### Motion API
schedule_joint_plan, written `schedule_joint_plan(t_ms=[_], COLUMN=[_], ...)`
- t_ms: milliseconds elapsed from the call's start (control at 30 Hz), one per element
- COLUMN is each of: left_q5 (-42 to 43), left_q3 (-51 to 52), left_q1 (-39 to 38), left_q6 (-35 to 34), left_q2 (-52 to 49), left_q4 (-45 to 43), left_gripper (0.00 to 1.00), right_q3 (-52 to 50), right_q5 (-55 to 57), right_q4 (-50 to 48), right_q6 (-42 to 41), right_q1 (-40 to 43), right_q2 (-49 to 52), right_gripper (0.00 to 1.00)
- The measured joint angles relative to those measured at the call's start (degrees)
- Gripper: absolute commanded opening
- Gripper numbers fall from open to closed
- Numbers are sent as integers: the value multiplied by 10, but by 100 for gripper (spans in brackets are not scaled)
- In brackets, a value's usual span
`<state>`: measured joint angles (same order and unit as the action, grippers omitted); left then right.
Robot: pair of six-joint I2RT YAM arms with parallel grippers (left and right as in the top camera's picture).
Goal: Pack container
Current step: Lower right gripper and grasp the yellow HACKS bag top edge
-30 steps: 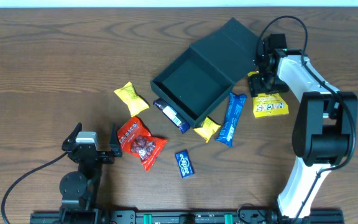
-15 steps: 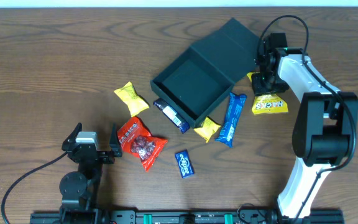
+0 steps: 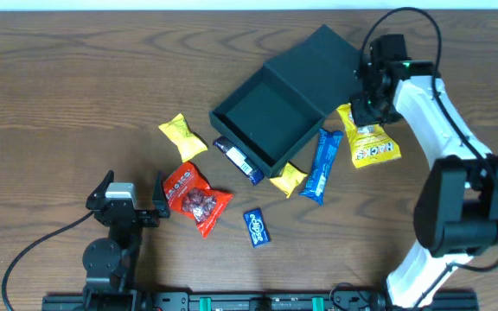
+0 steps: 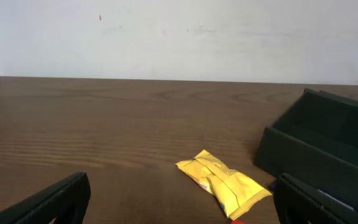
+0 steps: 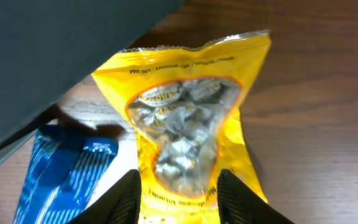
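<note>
Your right claw (image 5: 178, 182) is partly closed. Its two black fingers (image 5: 127, 198) press on either side of a yellow bag of foil-wrapped sweets (image 5: 185, 118), gripping it near one end. You cannot tell whether the rest of the bag rests on the table.

Just beside the claw, on its left, the dark lid (image 3: 318, 59) overhangs one corner of the bag and stands between it and the container (image 3: 271, 117). A blue wafer packet (image 3: 322, 164) lies near the bag and leans against the container's near-right wall. A small yellow packet (image 3: 288, 179) sits at the container's near corner, and a dark blue bar (image 3: 238, 158) is tucked partly under its near-left wall. Further left lie a second yellow packet (image 3: 182, 136), a red packet (image 3: 194, 197) and a small blue packet (image 3: 256, 227).

Your left claw (image 3: 133, 185) is spread wide and holds nothing. It sits at the near-left of the table, with the red packet just beside its right finger.

Everything rests on a dark brown wood-grain table (image 3: 76, 78), and a plain white wall (image 4: 179, 31) rises behind it.

The container sits at the middle of the table, open side up and turned diagonally, with one corner pointing towards you. Tray and flat-lying lid together run from near-left to far-right.
</note>
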<state>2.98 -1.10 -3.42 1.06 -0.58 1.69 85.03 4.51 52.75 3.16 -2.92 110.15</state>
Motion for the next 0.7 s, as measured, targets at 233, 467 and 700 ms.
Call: schedule_joint_plan(t_ms=[233,467,700], left_q5=[0,0,0], left_q3=[0,0,0], left_q1=[0,0,0], left_q6=[0,0,0], left_q2=[0,0,0], left_q4=[0,0,0], left_gripper=[95,95,95], right_q3=[0,-10,-63], right_q5=[-1,-28,-35], right_q4=[14,9,-51], right_q6=[0,47,51], right_q1=[0,13,42], right_q2=[-5,-5,-5], right_gripper=[99,99,99])
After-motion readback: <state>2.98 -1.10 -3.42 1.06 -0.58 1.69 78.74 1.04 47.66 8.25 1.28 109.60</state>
